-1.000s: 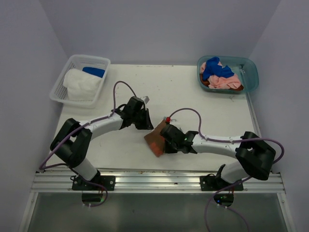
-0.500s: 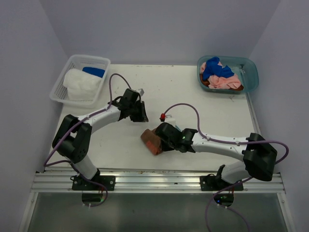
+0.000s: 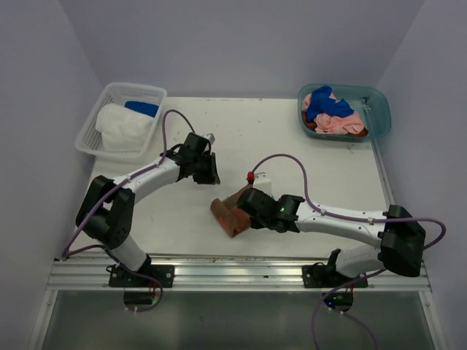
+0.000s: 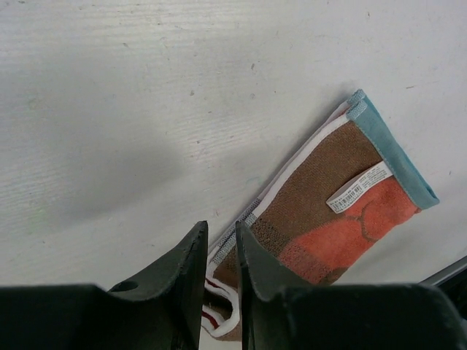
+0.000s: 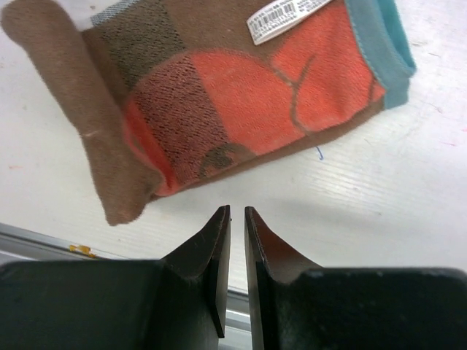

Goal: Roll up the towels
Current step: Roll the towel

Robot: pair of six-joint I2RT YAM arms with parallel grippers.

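Observation:
A brown towel (image 3: 228,213) with an orange patch, a teal edge and a white label lies on the table near the front middle. Its left end is curled into a short roll (image 5: 80,124). It also shows in the left wrist view (image 4: 343,211) and fills the top of the right wrist view (image 5: 226,87). My right gripper (image 3: 246,206) sits at the towel's right side, its jaws (image 5: 237,213) nearly together, holding nothing and just off the cloth's edge. My left gripper (image 3: 209,172) is behind and to the left of the towel, its jaws (image 4: 221,227) nearly together and empty.
A white mesh basket (image 3: 109,93) at the back left holds a white towel (image 3: 120,127) and a blue one (image 3: 141,108). A teal tub (image 3: 381,117) at the back right holds blue (image 3: 325,102) and pink (image 3: 339,122) towels. A metal rail (image 3: 233,273) runs along the front edge.
My left gripper has drawn back from the towel toward the back left. My right gripper has risen from the towel, whose left end is now curled over.

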